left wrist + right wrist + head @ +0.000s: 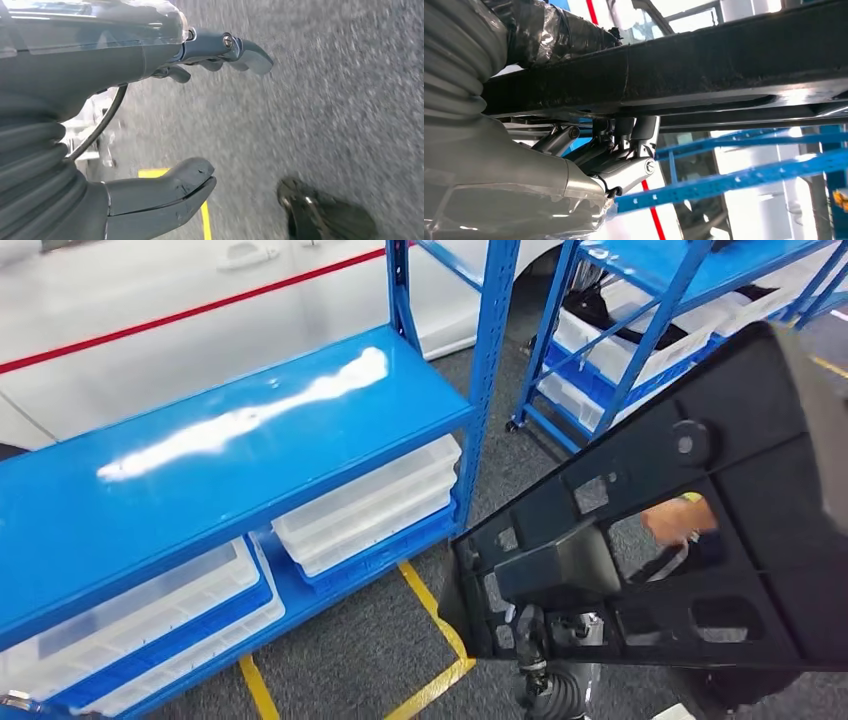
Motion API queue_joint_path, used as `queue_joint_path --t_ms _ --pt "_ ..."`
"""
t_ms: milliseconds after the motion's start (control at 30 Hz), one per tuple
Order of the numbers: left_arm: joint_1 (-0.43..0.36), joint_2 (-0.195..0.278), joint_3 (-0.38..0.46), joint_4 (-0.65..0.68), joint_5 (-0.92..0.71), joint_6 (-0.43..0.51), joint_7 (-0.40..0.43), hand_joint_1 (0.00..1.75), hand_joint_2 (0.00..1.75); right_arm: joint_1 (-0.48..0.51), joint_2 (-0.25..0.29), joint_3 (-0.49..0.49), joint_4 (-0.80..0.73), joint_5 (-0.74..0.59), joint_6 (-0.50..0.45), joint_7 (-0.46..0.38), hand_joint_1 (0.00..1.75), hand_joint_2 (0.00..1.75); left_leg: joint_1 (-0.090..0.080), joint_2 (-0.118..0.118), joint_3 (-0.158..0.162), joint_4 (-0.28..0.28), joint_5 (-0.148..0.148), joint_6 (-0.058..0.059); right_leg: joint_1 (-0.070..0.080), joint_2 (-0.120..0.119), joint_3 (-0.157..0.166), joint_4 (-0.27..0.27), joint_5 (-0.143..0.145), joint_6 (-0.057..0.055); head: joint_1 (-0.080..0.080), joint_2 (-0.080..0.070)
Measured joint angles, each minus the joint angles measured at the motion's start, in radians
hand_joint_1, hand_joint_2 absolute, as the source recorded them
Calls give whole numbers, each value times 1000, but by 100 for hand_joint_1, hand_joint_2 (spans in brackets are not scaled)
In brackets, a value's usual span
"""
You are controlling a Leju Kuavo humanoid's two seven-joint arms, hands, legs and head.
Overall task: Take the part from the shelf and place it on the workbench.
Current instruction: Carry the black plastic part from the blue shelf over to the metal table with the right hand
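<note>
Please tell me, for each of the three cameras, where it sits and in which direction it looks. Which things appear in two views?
Head view: high on the body, looking down at the blue shelf and the black part.
Left wrist view: behind the left hand, facing grey floor; fingers apart, holding nothing.
Right wrist view: behind the right hand, which grips the black part from beneath.
Shared: head and right wrist views both show the part and blue shelving.

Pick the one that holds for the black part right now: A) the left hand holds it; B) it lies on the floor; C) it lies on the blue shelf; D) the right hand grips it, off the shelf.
D: the right hand grips the black part, which hangs clear of the blue shelf; the left hand holds nothing.
</note>
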Motion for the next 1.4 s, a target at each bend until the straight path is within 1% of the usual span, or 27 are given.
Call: queue_joint_path --t_ms 67,100,133,167,233,267,333,367,433,467,533,600,633,667,700,767,833,867,933,1000,1067,1133,1167,1200,1300,1333,1400 --pt "3 1 0 0 -1 -1 0 0 175 0 1 -3 3 0 2 0 175 175 -2 33 -26 3 20 3 -8 -48 -23 109 -106 11 1 0" --pt "4 1 0 0 -1 -1 0 0 175 0 1 -4 5 0 2 0 175 175 -3 50 -42 8 28 0 -15 -59 -29 170 -134 18 1 0" --pt "4 1 0 0 -1 -1 0 0 175 0 1 -6 6 0 3 0 175 175 -2 66 -58 16 35 -3 -22 -65 -28 215 -135 26 1 0" --pt "4 1 0 0 -1 -1 0 0 175 0 1 -8 7 0 3 0 175 175 0 81 -75 26 40 -6 -29 -69 -15 233 -113 33 1 0" --pt "0 1 0 0 -2 -1 0 0 175 0 1 -10 8 1 4 0 175 175 4 107 -109 52 48 -15 -42 -88 62 164 -63 46 1 0" --pt "-1 2 0 0 -2 -1 0 0 175 -1 1 -10 9 2 5 0 175 175 5 116 -123 66 50 -21 -42 -107 116 94 -67 50 2 0" --pt "-3 3 0 -1 -3 -1 0 0 175 -3 3 -11 9 3 6 0 175 175 3 131 -139 84 56 -34 -35 -136 184 -15 -101 38 1 0" --pt "-3 3 0 -1 -4 -2 -1 0 175 -3 4 -12 9 6 7 0 175 175 3 138 -141 86 60 -42 -29 -138 191 -36 -113 26 1 0" --pt "-4 3 0 -1 -6 -3 0 0 175 -2 8 -14 10 17 7 0 175 175 8 143 -143 88 64 -59 -26 -124 174 -43 -99 -1 1 0" --pt "-3 3 0 -1 -7 -4 0 0 175 -2 10 -14 11 23 7 0 175 175 12 125 -148 99 44 -67 -25 -115 164 -45 -87 -13 1 0" --pt "3 2 0 -1 -8 -8 0 0 175 -4 16 -15 13 29 5 0 175 175 16 68 -169 171 -46 -76 -25 -98 138 -49 -60 -31 0 0" --pt "6 2 0 -1 -8 -12 -1 0 175 -5 20 -15 17 30 4 0 175 175 14 37 -191 288 -135 -73 -18 -76 107 -48 -35 -39 0 0" --pt "6 2 0 -1 -9 -14 -1 0 175 -4 21 -15 19 31 4 0 175 175 13 33 -192 331 -148 -69 -14 -63 90 -46 -23 -40 0 0" --pt "6 2 0 -1 -10 -15 -1 0 175 -4 21 -15 20 31 4 0 175 175 11 31 -179 344 -136 -64 -12 -51 74 -44 -10 -40 0 0" --pt "5 3 0 -1 -12 -16 -1 0 175 -3 21 -15 22 31 3 0 175 175 9 27 -149 320 -107 -58 -10 -38 58 -42 2 -39 0 0" --pt "4 3 0 -1 -15 -17 0 0 175 -2 22 -15 22 32 0 0 175 175 4 -8 -50 189 -56 -42 -8 -13 32 -37 24 -35 0 0" --pt "4 3 0 -1 -17 -18 1 0 175 1 25 -15 22 31 -3 0 175 175 1 -50 31 56 -57 -31 -6 7 17 -36 44 -27 1 0" --pt "4 4 0 -1 -17 -18 1 0 175 3 27 -15 22 31 -3 0 175 175 -2 -58 48 22 -64 -28 -7 17 14 -39 55 -21 1 0" --pt "2 1 0 -1 -17 -19 -1 0 175 11 29 -17 22 28 -3 0 175 175 -3 -36 48 6 -54 -24 -8 34 10 -44 73 -8 1 0" --pt "3 -2 0 -1 -17 -19 -2 0 175 20 31 -21 21 22 -1 0 175 175 1 -5 38 -1 -34 -12 -7 6 -8 -9 40 1 1 0" --pt "7 -3 0 -1 -18 -19 -3 0 175 25 32 -27 20 18 3 0 175 175 1 28 20 -2 -19 -3 -11 -42 -47 104 -50 10 1 0" --pt "12 -2 0 -1 -22 -20 -1 0 175 28 32 -31 21 18 10 0 175 175 0 60 1 3 -9 -6 -20 -60 -71 219 -116 22 1 0" --pt "13 -2 0 -1 -24 -21 1 0 175 31 33 -33 22 18 14 0 175 175 1 75 -9 7 -5 -9 -25 -65 -61 235 -125 27 1 0" --pt "12 -2 0 -1 -26 -22 2 0 175 33 35 -35 22 18 17 0 175 175 2 89 -18 13 -3 -12 -30 -71 -30 213 -116 31 1 0" --pt "9 -3 0 -1 -28 -25 3 0 175 36 41 -40 22 18 25 0 175 175 4 121 -37 35 -5 -23 -37 -121 116 26 -77 38 1 0" --pt "8 -3 0 -1 -28 -25 3 0 175 36 42 -41 22 18 26 0 175 175 3 125 -40 40 -7 -26 -37 -137 144 -13 -74 38 1 0" --pt "8 -3 0 -1 -28 -25 3 0 175 35 43 -41 22 18 26 0 175 175 3 127 -43 42 -8 -28 -36 -146 154 -29 -77 37 1 0"
